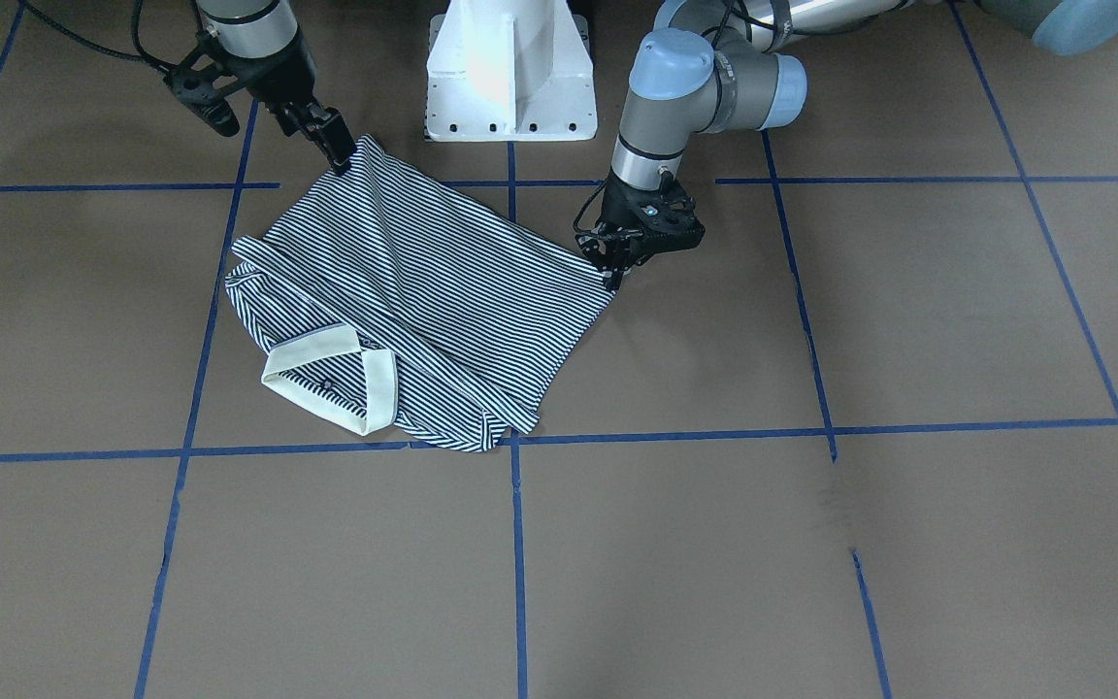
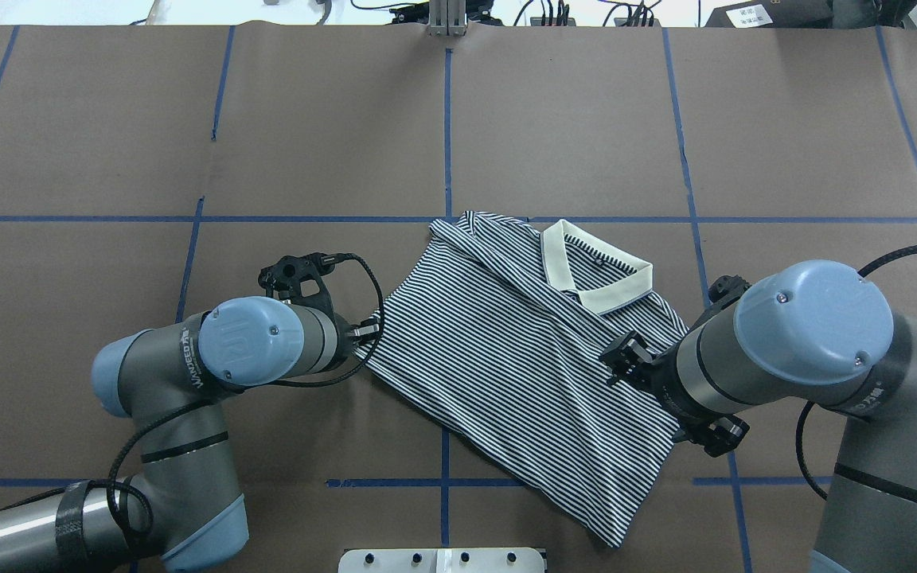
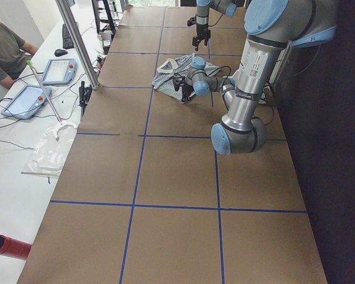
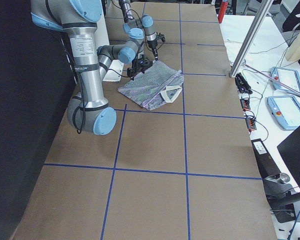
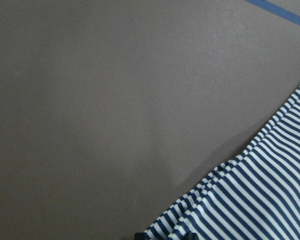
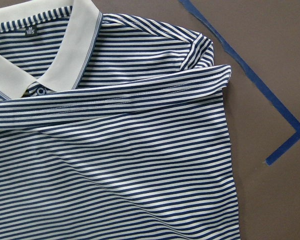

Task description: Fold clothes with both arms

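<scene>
A brown counter (image 2: 188, 119), divided into squares by blue tape lines (image 2: 446, 143), is seen in every view. The left arm (image 2: 251, 342) is bent low over the counter, while the right arm (image 2: 813, 326) is held higher above it.

The striped polo shirt (image 2: 506, 358) is laid folded on the counter, about midway between its two ends and nearer the robot-side edge than the operators' edge. One corner of the shirt is turned toward the robot-side edge.

The left pincer (image 1: 615, 272) is set down at the shirt's corner on the robot's left and is clamped on the fabric there; bunched stripes are seen between its tips in the left wrist view. The right pincer (image 1: 341, 153) is held in the air over the shirt's right part, clear of the cloth, and its fingers appear to be apart.

The cream collar (image 2: 598, 274) is turned toward the operators' edge and the robot's right.
</scene>
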Controlling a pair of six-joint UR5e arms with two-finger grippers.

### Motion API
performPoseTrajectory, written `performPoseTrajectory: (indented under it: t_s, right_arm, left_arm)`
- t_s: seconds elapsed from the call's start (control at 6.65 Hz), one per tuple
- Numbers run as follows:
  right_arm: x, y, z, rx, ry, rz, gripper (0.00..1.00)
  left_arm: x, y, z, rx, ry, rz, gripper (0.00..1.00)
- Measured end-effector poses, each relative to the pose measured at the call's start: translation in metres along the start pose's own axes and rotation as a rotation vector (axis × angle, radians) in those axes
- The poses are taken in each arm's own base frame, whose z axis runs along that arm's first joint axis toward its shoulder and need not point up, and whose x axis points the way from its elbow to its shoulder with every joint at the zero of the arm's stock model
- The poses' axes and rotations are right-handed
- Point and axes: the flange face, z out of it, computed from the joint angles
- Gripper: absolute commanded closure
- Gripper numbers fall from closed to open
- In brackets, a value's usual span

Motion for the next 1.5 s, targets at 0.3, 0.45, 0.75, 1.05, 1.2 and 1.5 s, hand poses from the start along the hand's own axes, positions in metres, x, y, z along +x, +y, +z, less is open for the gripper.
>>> performPoseTrajectory:
  t_s: [0.3, 0.45, 0.75, 1.05, 1.2, 1.5]
  right_arm:
    - [-0.001, -0.001, -0.001, 0.0, -0.004, 0.002, 0.0]
    - [-0.002, -0.003, -0.003, 0.001, -0.009, 0.005, 0.0]
    - [-0.004, -0.01, -0.005, 0.021, -0.019, 0.014, 0.0]
    - [-0.011, -0.014, -0.003, 0.075, -0.045, 0.015, 0.0]
    - [-0.028, -0.012, -0.001, 0.106, -0.073, 0.012, 0.0]
    - [-0.072, -0.001, 0.014, 0.158, -0.1, -0.041, 0.0]
  left_arm:
    - [-0.006, -0.074, -0.012, 0.09, -0.023, 0.114, 1.0]
    - [0.001, -0.131, -0.01, 0.151, -0.04, 0.129, 1.0]
    - [0.027, -0.245, 0.027, 0.253, -0.034, 0.12, 1.0]
    - [0.031, -0.306, 0.054, 0.293, -0.033, 0.124, 0.42]
    - [0.037, -0.312, 0.048, 0.303, -0.011, 0.127, 0.42]
    - [0.025, -0.293, 0.016, 0.264, 0.082, 0.146, 0.42]
